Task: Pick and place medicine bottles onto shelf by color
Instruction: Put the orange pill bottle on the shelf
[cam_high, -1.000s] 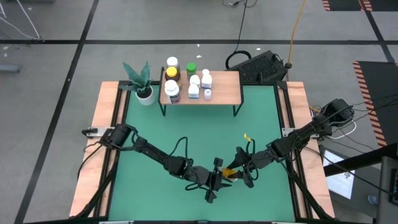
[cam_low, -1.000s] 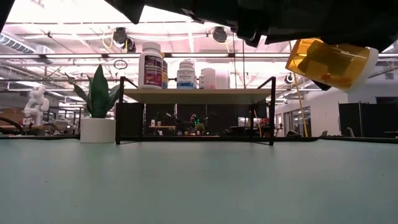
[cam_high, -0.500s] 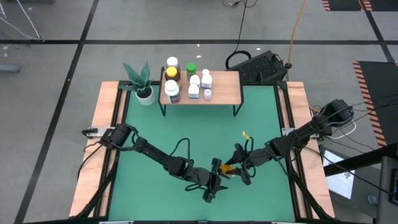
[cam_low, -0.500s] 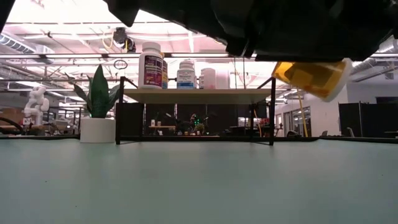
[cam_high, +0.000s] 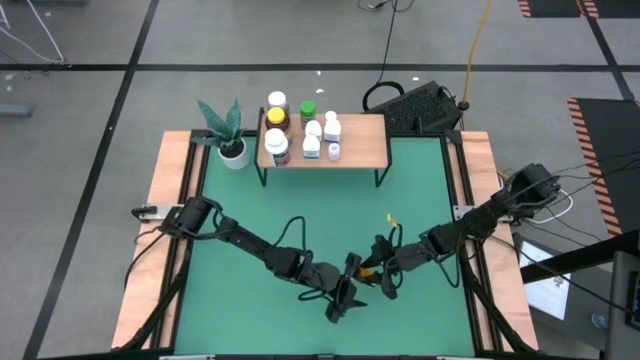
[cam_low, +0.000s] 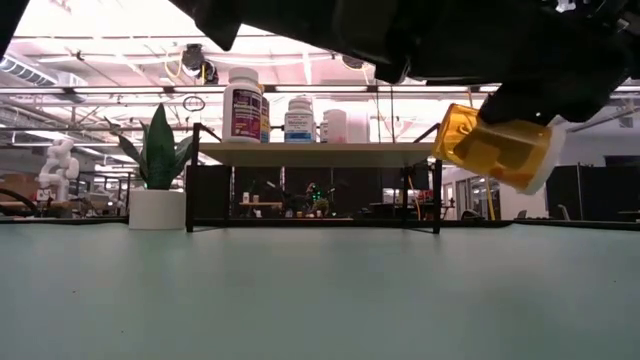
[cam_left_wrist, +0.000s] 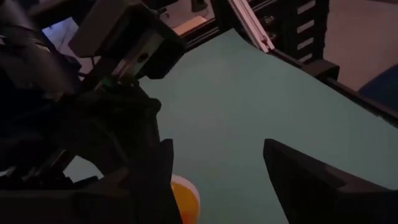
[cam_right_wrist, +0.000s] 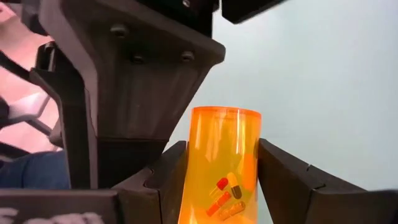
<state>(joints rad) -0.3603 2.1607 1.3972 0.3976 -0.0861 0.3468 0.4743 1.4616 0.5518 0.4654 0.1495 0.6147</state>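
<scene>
An orange medicine bottle (cam_right_wrist: 222, 163) with a white cap (cam_low: 545, 165) hangs tilted above the near middle of the green table, with my right gripper (cam_high: 376, 274) shut on it. Right beside it my left gripper (cam_high: 346, 287) stands open. Its fingers (cam_left_wrist: 305, 177) are spread, and the bottle's orange end (cam_left_wrist: 185, 198) shows next to one of them. The shelf (cam_high: 355, 140) stands at the table's far edge on black legs. Several bottles (cam_high: 300, 128) stand upright on its left half. My right gripper pinches the orange bottle's side walls (cam_right_wrist: 194, 180) between its two fingers (cam_right_wrist: 287, 182). The bottle lies along the fingers, its orange bottom end (cam_right_wrist: 225, 113) sticking out past their free ends. It is lifted clear of the table and tilted, its capped end lower.
A white pot with a green plant (cam_high: 230, 135) stands left of the shelf. The shelf's right half (cam_high: 365, 138) is bare wood. Wooden borders (cam_high: 165, 215) run along the table's left and right edges. A black chair-like object stands beyond the far right corner.
My left gripper has opened and let go of the orange bottle, which stays in my right gripper. The bottle has sunk a little toward the table and is still slanting.
</scene>
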